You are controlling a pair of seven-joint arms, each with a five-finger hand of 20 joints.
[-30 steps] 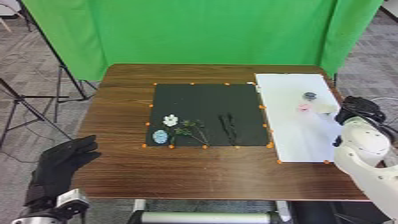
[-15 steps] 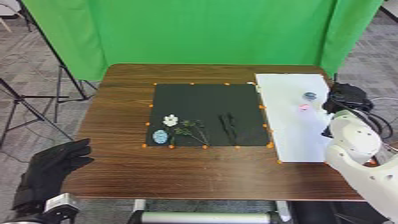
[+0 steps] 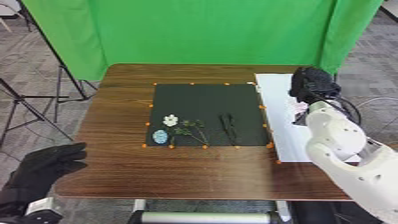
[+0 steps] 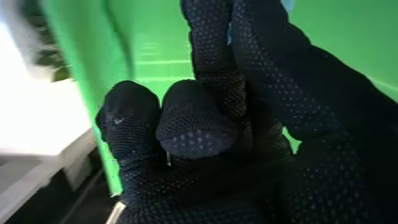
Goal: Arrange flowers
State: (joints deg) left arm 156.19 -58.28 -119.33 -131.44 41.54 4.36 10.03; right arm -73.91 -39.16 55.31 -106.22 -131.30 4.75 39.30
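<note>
Bright, even light, soft sheen on table (image 3: 178,175), white glare in right wrist view

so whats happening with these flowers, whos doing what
It looks like a flower-arranging job in progress. The robot's right hand is over the far part of the white sheet; whether it holds anything, I can't tell. The left hand waits beside the table's left edge. On the black mat lie a white flower, green sprigs, a blue oval piece and two thin dark pieces.
</note>
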